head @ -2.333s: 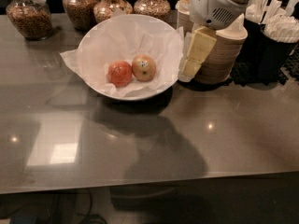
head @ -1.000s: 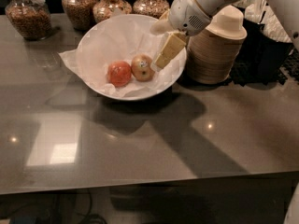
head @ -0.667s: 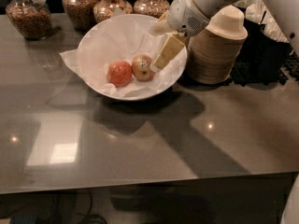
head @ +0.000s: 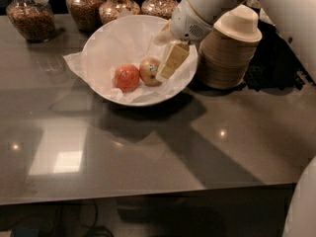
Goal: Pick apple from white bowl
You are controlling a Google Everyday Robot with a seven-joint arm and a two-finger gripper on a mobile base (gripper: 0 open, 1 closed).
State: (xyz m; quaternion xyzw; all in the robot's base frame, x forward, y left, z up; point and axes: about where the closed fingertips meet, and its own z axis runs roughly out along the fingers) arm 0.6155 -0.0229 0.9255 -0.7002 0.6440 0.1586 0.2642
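The apple [head: 149, 71], yellowish-tan with a dark speck, lies in the white bowl [head: 144, 101] on crinkled white paper, right of a red-orange round fruit [head: 127, 77]. My gripper [head: 162, 58] reaches in from the upper right, over the bowl's right side. Its fingers are open. The lower cream finger [head: 171, 61] points down and its tip sits just right of the apple, close to touching it. The gripper holds nothing.
A stack of beige paper bowls [head: 228, 53] stands right of the white bowl, next to the arm. Several glass jars of grains [head: 33, 15] line the back edge. Dark items [head: 276, 58] sit at the far right. The grey counter [head: 148, 152] extends toward the front.
The gripper has moved left from beside the paper-bowl stack into the white bowl, and lowered so its finger tip is next to the apple. The fruits have not moved.
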